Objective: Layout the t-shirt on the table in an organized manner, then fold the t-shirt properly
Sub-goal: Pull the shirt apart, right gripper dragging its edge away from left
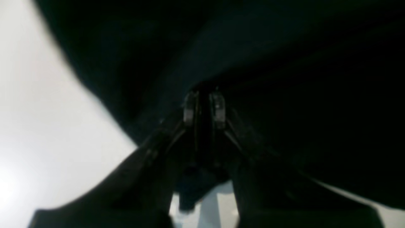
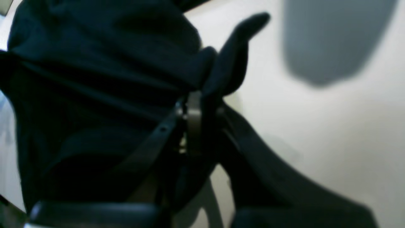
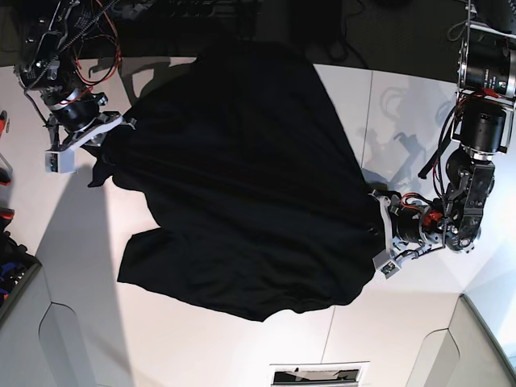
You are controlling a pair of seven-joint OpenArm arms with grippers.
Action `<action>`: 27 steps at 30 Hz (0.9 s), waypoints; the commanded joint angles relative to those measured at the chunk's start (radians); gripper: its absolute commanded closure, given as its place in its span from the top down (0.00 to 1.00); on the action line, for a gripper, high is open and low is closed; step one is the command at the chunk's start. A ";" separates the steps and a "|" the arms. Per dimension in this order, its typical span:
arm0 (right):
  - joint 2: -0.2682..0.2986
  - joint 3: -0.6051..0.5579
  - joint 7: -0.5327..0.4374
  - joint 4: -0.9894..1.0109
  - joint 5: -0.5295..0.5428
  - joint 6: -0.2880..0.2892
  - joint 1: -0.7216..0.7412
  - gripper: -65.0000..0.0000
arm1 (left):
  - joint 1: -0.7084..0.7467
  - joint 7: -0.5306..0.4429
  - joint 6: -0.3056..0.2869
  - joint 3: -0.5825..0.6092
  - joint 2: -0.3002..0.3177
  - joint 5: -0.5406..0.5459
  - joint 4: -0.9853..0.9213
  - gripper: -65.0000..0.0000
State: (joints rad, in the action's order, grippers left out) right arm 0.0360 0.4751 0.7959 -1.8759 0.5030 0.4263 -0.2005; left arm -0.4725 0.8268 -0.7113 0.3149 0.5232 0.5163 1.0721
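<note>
Overhead, the t-shirt (image 3: 242, 177) is lying spread across the white tabletop (image 3: 72, 322), one end running off the far edge and the near hem bunching into a rounded, uneven outline. The left gripper (image 3: 379, 234) is pinching the cloth at the side seen on the base view's right; its wrist camera is showing the jaws nearly together with dark fabric (image 1: 253, 63) gathered between them. The right gripper (image 3: 121, 129) is clamping the opposite side, and in its own view a fold of the shirt (image 2: 221, 66) is standing up out of the closed jaws.

Risks, as judged from this layout: both grips are taking only a narrow pinch of soft cloth, so a sharp pull is likely to let an edge slip free. Uneven pulling by the two arms is liable to skew the garment and deepen the wrinkles along the near hem. Fabric hanging past the far edge could be dragging the shirt off the tabletop (its weight is working against the spread).

No brand, label or lettering is showing on the upward face; both wrist views are too dark and blurred to be yielding any writing.
</note>
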 commanded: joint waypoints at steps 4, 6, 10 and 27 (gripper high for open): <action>0.008 0.014 -0.019 -0.019 0.029 0.008 -0.027 0.17 | -0.043 -0.024 0.013 -0.007 0.005 -0.041 0.011 0.12; 0.008 0.015 -0.018 -0.019 0.029 0.008 -0.027 0.50 | -0.043 -0.043 0.013 -0.007 0.002 -0.042 0.011 0.12; 0.008 0.019 -0.024 -0.032 0.029 0.008 -0.013 0.67 | -0.043 -0.029 0.013 -0.008 0.002 -0.033 0.011 0.12; 0.141 -0.089 -0.120 -0.120 -0.196 -0.006 0.303 0.00 | -0.007 0.161 0.013 -0.008 0.167 0.424 0.254 0.12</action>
State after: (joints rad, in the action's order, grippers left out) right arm 0.1688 0.3817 0.6930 -1.9823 0.3069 0.4236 0.0872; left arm -0.4618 0.9955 -0.6888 0.3145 0.6754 0.9279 1.3148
